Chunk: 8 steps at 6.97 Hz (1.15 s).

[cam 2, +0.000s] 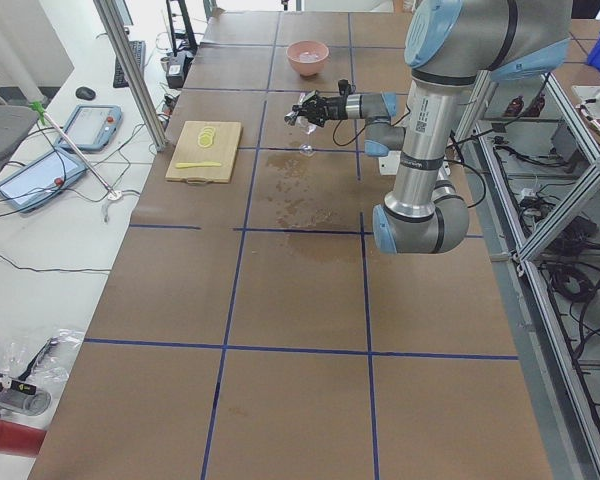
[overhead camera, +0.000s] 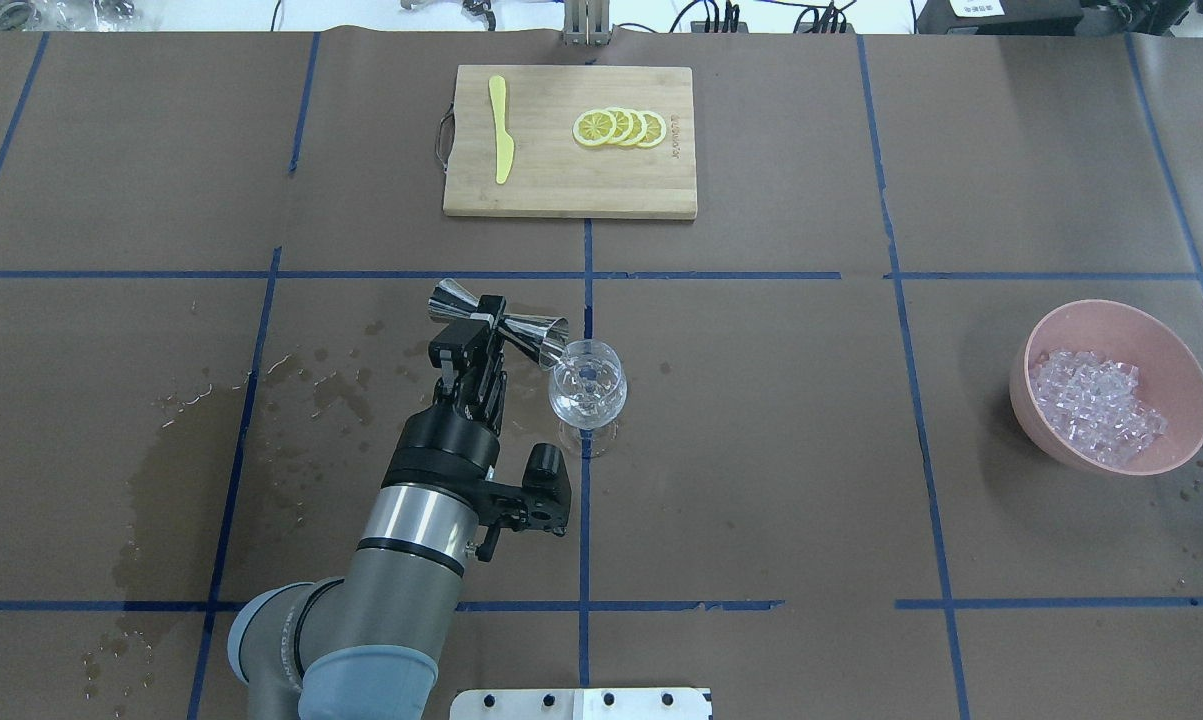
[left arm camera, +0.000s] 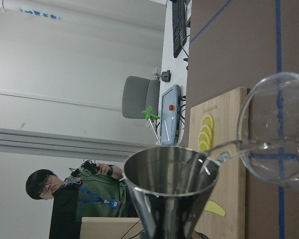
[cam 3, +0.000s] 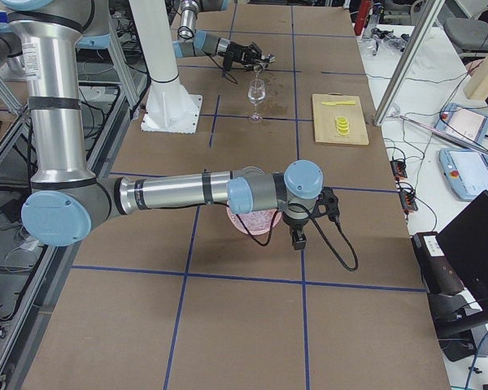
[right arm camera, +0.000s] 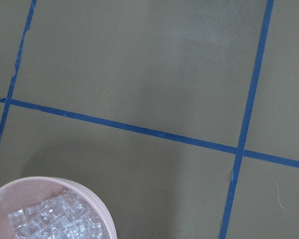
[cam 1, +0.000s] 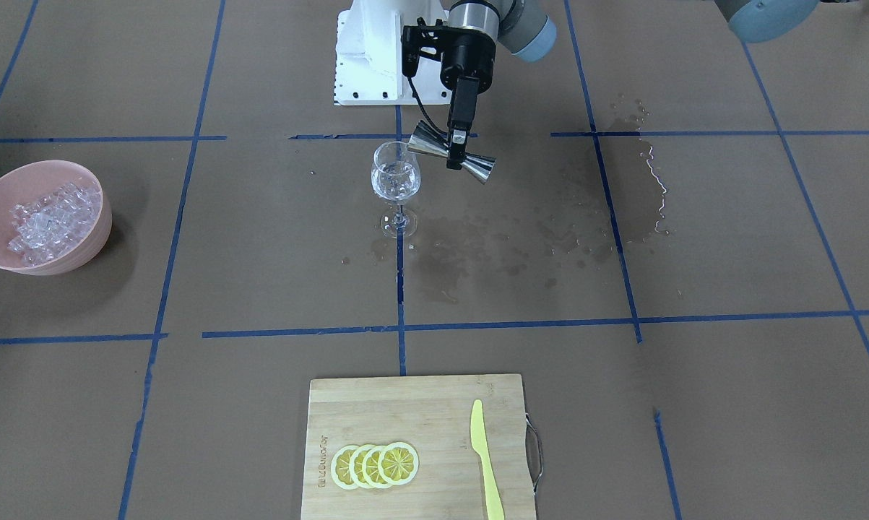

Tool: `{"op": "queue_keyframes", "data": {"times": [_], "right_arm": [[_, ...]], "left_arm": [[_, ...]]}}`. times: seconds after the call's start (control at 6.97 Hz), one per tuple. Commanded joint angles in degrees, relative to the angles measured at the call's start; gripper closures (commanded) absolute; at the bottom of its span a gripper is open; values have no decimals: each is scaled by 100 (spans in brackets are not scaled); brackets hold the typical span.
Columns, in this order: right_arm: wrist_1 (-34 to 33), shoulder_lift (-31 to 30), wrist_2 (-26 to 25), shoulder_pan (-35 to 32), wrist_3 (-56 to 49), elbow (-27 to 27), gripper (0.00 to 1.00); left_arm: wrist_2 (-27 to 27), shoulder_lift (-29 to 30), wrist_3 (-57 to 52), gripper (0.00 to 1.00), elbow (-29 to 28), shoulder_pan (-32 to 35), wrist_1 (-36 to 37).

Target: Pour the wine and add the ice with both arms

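My left gripper point(overhead camera: 480, 328) clamps the tipped jigger point(overhead camera: 536, 327); its lip barely overlaps the glass point(overhead camera: 587, 385) beside it, so wine point(left arm camera: 229, 148) may miss.

Brown blue-taped table point(cam 1: 694, 404), grey chair point(left arm camera: 138, 97)
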<state>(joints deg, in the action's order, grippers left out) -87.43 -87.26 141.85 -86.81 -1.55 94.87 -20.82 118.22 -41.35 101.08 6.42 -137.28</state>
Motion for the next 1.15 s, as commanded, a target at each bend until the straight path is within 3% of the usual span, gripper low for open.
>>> {"op": "queue_keyframes", "data": {"times": [0.0,0.57,1.0], "right_arm": [[-2,24,0,6,-3,-117,0],[7,174,106,23,-21,-521,0],[16,218,106,24,-12,-557,0]], "left_arm": [[52,8,-460,100,-36,-27,0],[298,421,-674,100,-169,-62,-148],[298,80,-560,100,-168,226,-2664]]}}
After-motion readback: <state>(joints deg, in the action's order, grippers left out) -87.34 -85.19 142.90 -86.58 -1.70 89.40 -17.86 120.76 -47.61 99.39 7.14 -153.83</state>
